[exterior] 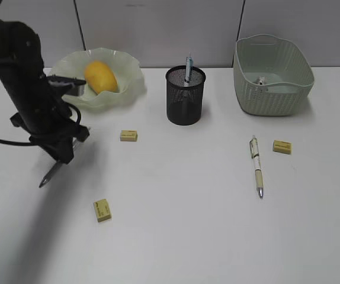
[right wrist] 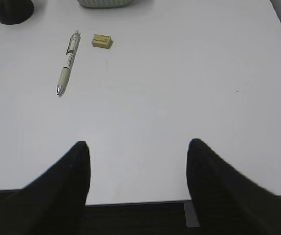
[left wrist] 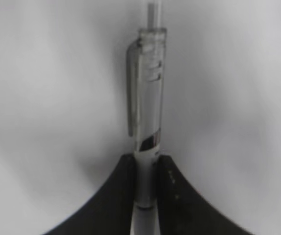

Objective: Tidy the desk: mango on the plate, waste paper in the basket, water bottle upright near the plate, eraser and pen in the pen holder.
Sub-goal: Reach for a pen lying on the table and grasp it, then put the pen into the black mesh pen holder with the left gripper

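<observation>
My left gripper [exterior: 64,155] is shut on a clear pen [exterior: 50,176] and holds it slanted just above the desk [exterior: 182,225], in front of the plate. The left wrist view shows the jaws [left wrist: 145,161] clamped on the pen's barrel [left wrist: 148,88]. The mango [exterior: 100,77] lies on the wavy green plate [exterior: 128,94]. The black pen holder [exterior: 185,97] has one pen [exterior: 188,70] in it. A second pen [exterior: 256,165] lies on the desk. The waste paper [exterior: 262,81] is in the basket [exterior: 273,97]. My right gripper [right wrist: 138,143] is open and empty. The water bottle is out of view.
Three tan erasers lie on the desk: one [exterior: 128,135] in front of the plate, one [exterior: 102,210] at the front left, one [exterior: 282,147] beside the loose pen. The right wrist view shows that pen [right wrist: 66,68], that eraser [right wrist: 102,41] and the desk's front edge [right wrist: 135,202].
</observation>
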You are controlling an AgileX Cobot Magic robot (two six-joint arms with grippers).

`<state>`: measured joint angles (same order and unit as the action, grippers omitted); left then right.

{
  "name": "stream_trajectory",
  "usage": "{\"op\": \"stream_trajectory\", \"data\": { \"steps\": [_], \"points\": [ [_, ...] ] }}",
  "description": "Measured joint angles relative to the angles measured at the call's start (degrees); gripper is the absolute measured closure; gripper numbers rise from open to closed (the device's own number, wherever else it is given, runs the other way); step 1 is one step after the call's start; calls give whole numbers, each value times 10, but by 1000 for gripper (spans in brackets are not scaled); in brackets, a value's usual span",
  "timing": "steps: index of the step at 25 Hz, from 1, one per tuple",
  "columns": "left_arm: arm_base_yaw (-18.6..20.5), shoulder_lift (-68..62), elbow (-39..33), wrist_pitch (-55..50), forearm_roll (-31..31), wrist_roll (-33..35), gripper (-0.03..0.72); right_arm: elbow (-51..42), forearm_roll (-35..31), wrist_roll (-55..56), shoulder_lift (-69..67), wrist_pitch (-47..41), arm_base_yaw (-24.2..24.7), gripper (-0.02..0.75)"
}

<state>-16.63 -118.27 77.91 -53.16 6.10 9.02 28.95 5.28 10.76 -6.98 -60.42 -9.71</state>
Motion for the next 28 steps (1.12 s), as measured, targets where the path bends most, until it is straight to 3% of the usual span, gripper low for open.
{"op": "stream_trajectory", "data": {
  "steps": [10, 15, 28],
  "points": [
    [-1, 39, 187, -39, 104, 0, 587, 0, 0, 0, 0, 0, 0, 244],
    [-16, 40, 262, 11, 149, 0, 587, 0, 0, 0, 0, 0, 0, 244],
    [-120, 16, 275, 301, 166, 0, 587, 0, -1, 0, 0, 0, 0, 244]
  ]
}}
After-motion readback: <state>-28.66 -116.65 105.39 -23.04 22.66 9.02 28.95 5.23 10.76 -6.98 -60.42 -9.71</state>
